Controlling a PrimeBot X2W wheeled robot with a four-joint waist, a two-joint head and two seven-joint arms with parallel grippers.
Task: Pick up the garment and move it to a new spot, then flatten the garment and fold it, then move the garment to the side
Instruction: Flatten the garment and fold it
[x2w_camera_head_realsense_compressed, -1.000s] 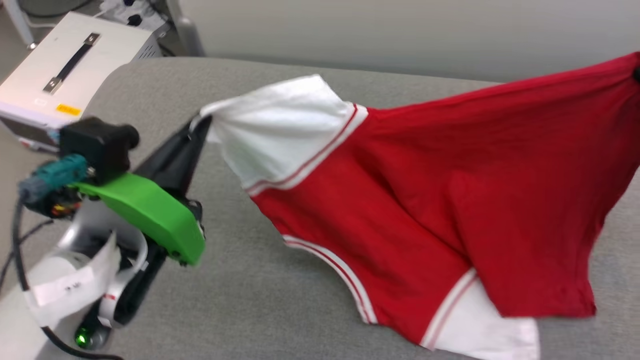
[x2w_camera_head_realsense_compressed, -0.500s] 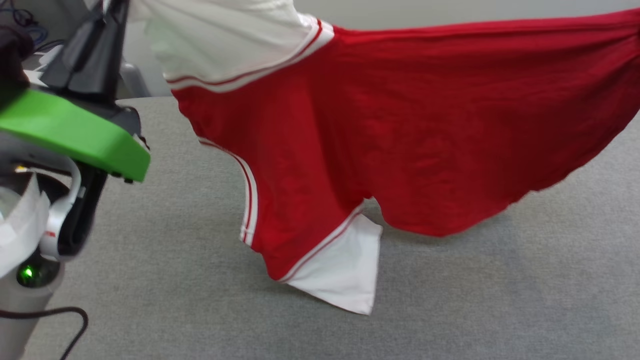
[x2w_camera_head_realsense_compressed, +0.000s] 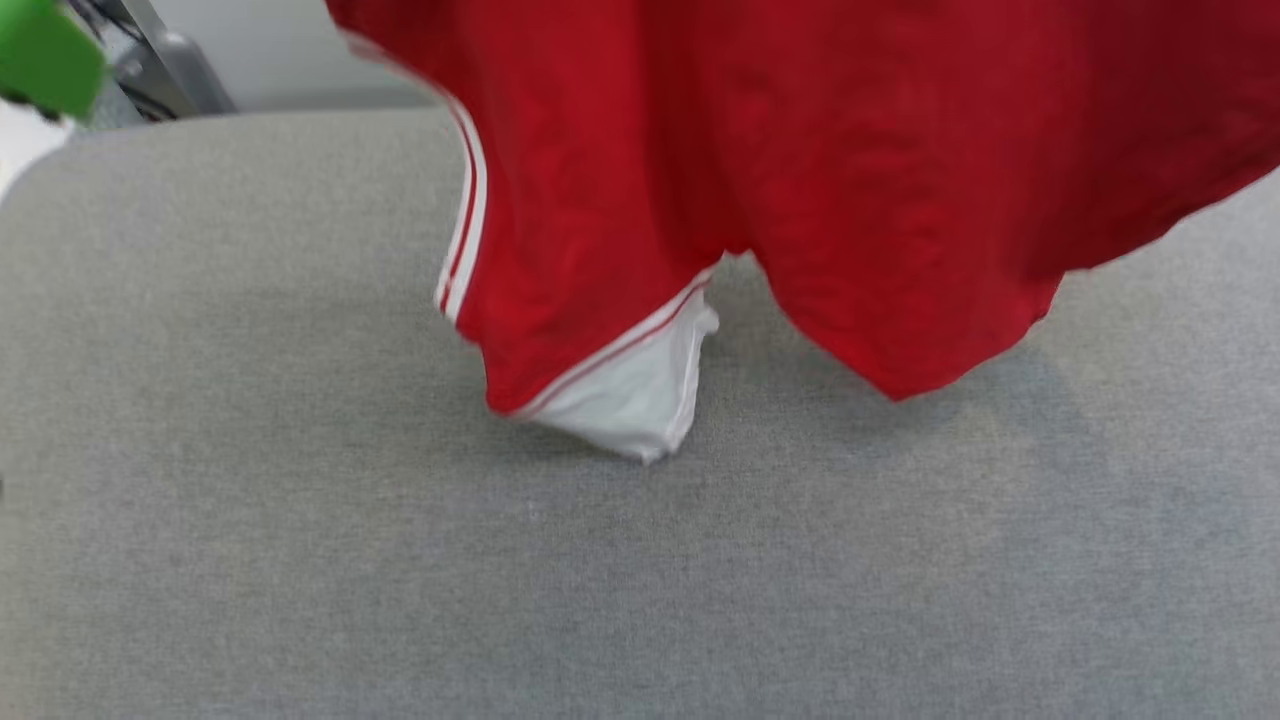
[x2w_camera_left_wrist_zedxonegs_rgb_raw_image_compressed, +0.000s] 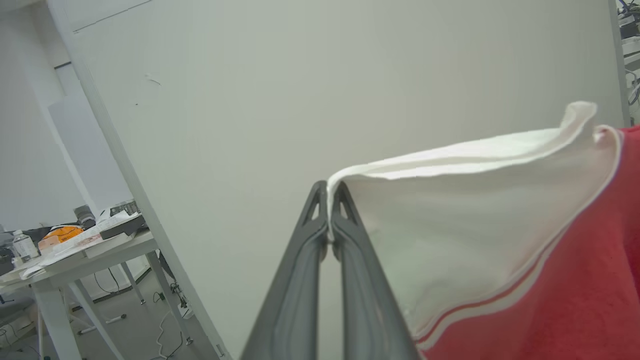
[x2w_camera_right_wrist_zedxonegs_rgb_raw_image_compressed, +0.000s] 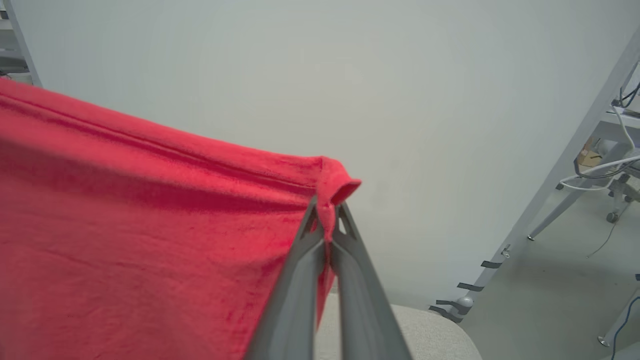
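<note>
left gripper (x2w_camera_left_wrist_zedxonegs_rgb_raw_image_compressed: 329, 189) jaws pressed together on the edge of the white sleeve; right gripper (x2w_camera_right_wrist_zedxonegs_rgb_raw_image_compressed: 327, 207) jaws clamped on a bunched red corner of the hem; both pinches look thin, only a lip of cloth past the tips

the garment (x2w_camera_head_realsense_compressed: 800, 150) hangs spread between the two, top edge taut in both wrist views; body sags in the middle; lower white sleeve (x2w_camera_head_realsense_compressed: 630, 400) dangles lowest, tip at or just above the grey counter (x2w_camera_head_realsense_compressed: 300, 550), I can't tell which

change: a second ago that lower sleeve and the hem lay on the counter, now nearly all the cloth is off it; green wrist housing (x2w_camera_head_realsense_compressed: 45, 55) has gone from lower left to the top left corner of the head view; the head camera has shifted too, so I don't read all of that as lift

my read: pick-up done, carry to the new spot in hand; flatten and fold not begun; risk is cloth slipping from a thin pinch, or the hanging sleeve dragging and folding under when I lay it down
</note>
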